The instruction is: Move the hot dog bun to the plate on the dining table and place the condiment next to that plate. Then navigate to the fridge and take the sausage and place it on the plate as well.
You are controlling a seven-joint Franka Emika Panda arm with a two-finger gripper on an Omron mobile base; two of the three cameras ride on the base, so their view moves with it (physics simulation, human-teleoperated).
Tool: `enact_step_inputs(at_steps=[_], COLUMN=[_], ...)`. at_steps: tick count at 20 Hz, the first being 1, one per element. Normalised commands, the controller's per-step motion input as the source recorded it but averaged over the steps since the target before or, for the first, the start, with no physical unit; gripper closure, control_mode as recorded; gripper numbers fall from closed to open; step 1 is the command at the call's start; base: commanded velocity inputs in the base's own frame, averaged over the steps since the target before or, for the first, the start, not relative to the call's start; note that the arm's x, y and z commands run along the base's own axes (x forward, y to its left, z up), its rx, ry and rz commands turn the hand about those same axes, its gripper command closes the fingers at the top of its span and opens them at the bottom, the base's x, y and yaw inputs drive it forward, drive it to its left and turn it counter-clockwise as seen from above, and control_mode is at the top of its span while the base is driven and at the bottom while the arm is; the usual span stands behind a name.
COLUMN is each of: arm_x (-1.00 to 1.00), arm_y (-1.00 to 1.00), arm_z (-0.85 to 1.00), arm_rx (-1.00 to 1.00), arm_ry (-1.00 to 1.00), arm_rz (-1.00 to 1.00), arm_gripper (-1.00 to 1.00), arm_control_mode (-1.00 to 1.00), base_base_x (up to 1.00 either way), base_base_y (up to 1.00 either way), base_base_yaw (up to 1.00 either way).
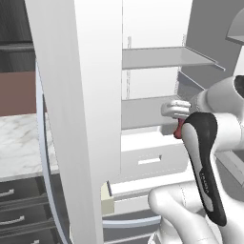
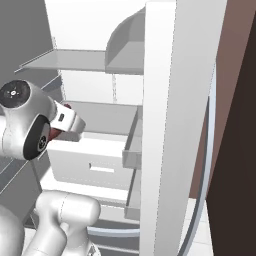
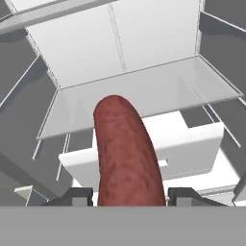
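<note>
The tool [image 3: 129,194] was closed on the dark red-brown, rounded sausage [image 3: 126,153]. In the hand view its two dark finger tips stood on either side of the sausage's middle, touching it, and the sausage lay crosswise between them, across the direction of the tool. I judge that it was gripped around its middle so that it could later be laid down on a plate.

In the left base view a small red part of the sausage [image 1: 178,129] showed just under the white hand, in front of the glass shelf [image 1: 143,112] of the open grey fridge [image 1: 157,95]. The sausage was not resting on the shelf; it hung in the air over the white drawer [image 3: 144,163] below. The tool was therefore inside the fridge opening, between the two open doors.

The picking step seemed done, and carrying the sausage out to the plate was probably the remaining step.
</note>
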Motion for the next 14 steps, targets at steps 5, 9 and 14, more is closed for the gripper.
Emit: enact_step_inputs(at_steps=[5,9,14], arm_x=[-0.83,-0.50,0.00], arm_y=[0.00,0.00,0.00], arm_z=[0.25,0.26,0.00], arm_rx=[-0.05,-0.04,0.00], arm_ry=[-0.08,-0.04,0.00], arm_rz=[0.00,0.00,0.00], arm_gripper=[1.00,1.00,1.00], arm_control_mode=[-1.00,-1.00,-1.00], base_base_x=[0.00,0.00,0.00], base_base_y=[0.00,0.00,0.00], base_base_yaw=[0.00,0.00,0.00])
